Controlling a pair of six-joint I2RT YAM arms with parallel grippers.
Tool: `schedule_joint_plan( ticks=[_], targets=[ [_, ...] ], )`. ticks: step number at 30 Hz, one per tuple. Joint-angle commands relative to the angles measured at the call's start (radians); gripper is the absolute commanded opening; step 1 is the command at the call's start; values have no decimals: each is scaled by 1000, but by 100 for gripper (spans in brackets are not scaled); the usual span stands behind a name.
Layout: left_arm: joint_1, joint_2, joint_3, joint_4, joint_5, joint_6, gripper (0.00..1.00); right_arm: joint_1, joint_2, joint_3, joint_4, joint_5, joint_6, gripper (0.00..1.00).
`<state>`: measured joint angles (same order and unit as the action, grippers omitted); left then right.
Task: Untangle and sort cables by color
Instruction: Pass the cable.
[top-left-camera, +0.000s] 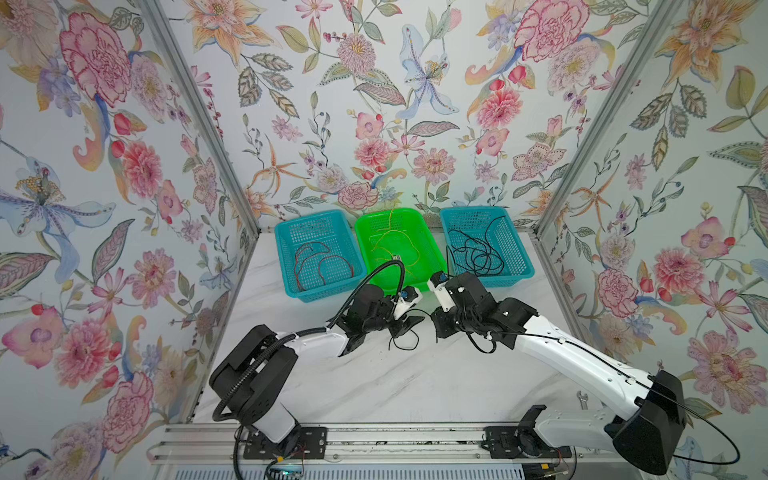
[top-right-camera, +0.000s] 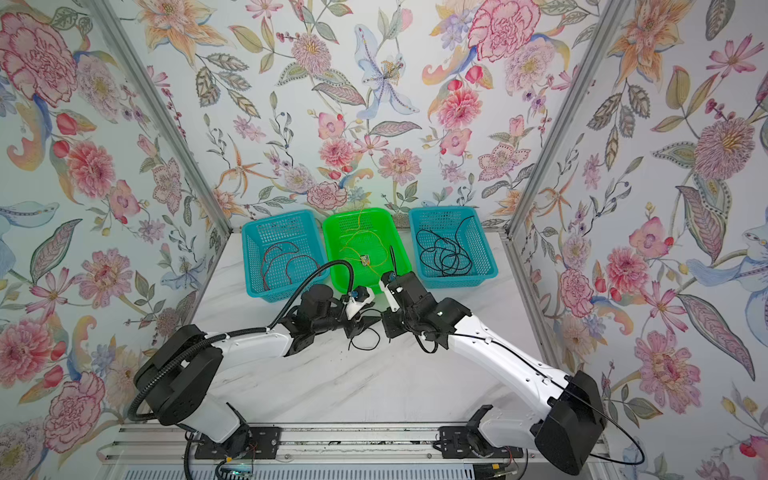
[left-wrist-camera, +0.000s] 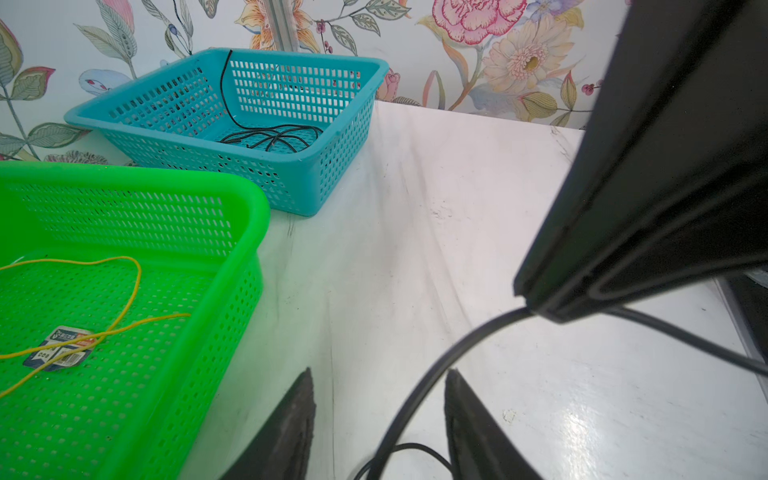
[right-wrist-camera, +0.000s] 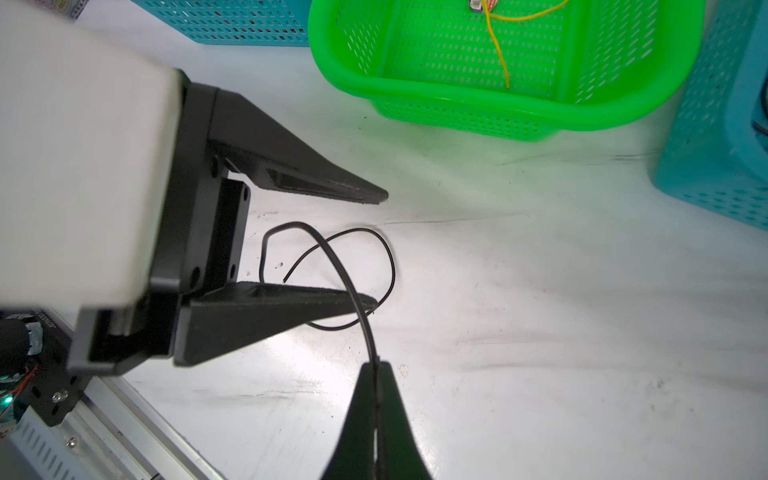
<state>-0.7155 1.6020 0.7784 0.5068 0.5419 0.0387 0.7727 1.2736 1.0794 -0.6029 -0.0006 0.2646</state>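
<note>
A: We see white shells and black joints on the left arm and right arm, on black base plates.
B: We'd add a ribbed black hose, a thin black wire, and a black, tapered left pincer and right pincer.

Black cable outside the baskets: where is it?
In the right wrist view the black cable loops on the table near the green basket, partly inside the open left gripper, pinched by the right gripper.
</note>
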Motion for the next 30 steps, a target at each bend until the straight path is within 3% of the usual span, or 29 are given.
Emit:
schedule_joint_plan(
  ticks=[1,7,10,12,14,17,19,24,30],
  targets=[
    [1,12,36,-21,39,-2,44,-1,-14,25,-23,-9,-18,0],
    [1,5,41,-37,84,-14,31,-2,-20,29,-22,-6,-20,0],
    [1,6,46,-48,122,-20,16,-4,-17,32,-22,-6,-23,0],
    [1,6,48,-47,144,-31,0,-4,-16,34,-21,-9,-24,0],
    [0,0,45,-34,153,-46,0,-6,-19,33,-23,-11,-27,6],
    [2,-20,41,-16,158,-76,0,-11,-42,9,7,-9,-31,32],
    [6,-31,41,6,163,-112,0,-18,-70,-34,74,-39,-31,38],
    [34,-120,27,141,191,-261,0,1,-131,-233,394,-264,-48,43],
    [94,-195,-11,335,238,-457,0,120,-68,-318,603,-254,-93,46]
  ],
)
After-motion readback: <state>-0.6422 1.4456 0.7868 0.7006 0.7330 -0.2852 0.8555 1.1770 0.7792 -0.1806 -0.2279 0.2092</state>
